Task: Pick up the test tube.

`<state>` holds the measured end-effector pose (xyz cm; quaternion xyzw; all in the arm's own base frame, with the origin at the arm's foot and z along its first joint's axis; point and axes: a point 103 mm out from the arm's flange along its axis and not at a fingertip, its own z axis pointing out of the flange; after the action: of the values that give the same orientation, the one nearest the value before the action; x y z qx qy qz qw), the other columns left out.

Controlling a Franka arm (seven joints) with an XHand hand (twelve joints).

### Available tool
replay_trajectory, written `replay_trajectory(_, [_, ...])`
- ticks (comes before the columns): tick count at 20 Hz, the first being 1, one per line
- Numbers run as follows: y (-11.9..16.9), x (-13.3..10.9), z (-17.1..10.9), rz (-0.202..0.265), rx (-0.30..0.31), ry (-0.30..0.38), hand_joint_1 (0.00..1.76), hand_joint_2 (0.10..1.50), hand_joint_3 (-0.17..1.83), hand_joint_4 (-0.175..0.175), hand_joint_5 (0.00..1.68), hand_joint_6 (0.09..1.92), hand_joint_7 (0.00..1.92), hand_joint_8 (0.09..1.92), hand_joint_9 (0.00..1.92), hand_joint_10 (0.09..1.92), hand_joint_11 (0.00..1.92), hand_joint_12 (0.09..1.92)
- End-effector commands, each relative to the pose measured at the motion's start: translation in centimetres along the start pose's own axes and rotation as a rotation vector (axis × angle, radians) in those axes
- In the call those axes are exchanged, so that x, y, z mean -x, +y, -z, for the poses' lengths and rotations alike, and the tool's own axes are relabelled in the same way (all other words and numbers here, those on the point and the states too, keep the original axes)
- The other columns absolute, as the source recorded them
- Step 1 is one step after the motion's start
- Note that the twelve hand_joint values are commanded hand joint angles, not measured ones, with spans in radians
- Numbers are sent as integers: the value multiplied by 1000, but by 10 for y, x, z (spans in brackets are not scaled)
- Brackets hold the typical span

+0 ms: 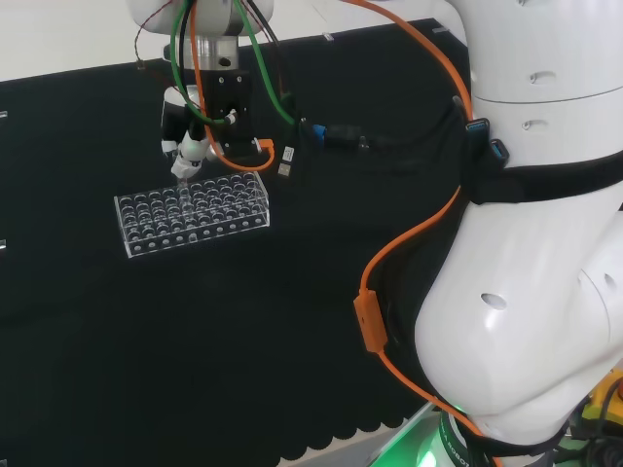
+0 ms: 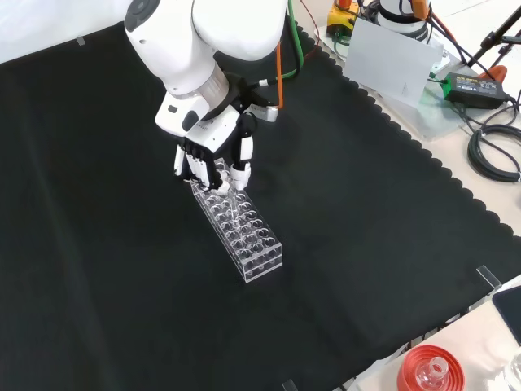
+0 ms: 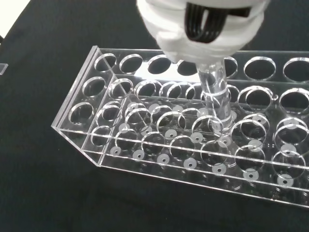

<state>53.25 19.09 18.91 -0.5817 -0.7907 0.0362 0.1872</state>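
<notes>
**Tube gripped, lower end still in the rack**

The clear glass test tube (image 3: 215, 99) stands about upright in a hole of the clear plastic multi-hole rack (image 3: 120, 145). In the wrist view its lower end sits below the rack's top plate, in among the holes; its top is hidden by the fingers. In the head view the tube (image 1: 181, 171) shows as a short clear stub under the fingertips, at the rack's (image 1: 192, 214) far edge, left of centre.

The black and white robot hand (image 2: 213, 159) is curled down over the tube, fingers (image 3: 203, 29) pinching its upper part. In the front view the hand hangs over the rack's (image 2: 244, 232) upper end, the end nearest the arm.

The rack lies flat on the black cloth (image 2: 106, 269), long axis running diagonally in the front view. Other holes I can see look empty.

A red ribbed ring stand (image 2: 430, 371) with a clear glass piece on it sits off the cloth at the front view's bottom right, well apart from the rack.
</notes>
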Motion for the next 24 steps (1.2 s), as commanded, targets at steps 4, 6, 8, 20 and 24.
replay_trajectory(4, [0,-1,5,3,0,-9,1415,749,510,-175,1154,780,1277,894,1167,589,635,1279])
replay_trajectory(6, [0,-1,6,5,-1,-12,1415,748,512,-175,1155,779,1278,893,1168,588,636,1279])
replay_trajectory(8, [0,-3,10,6,-3,-20,1416,741,521,-175,1161,772,1283,886,1174,579,637,1278])
replay_trajectory(20, [-2,-4,19,13,6,-20,1416,734,529,-175,1166,766,1288,880,1181,570,638,1277])
replay_trajectory(24, [-3,-4,23,17,7,-23,1416,733,531,-175,1168,764,1289,878,1183,569,638,1277])
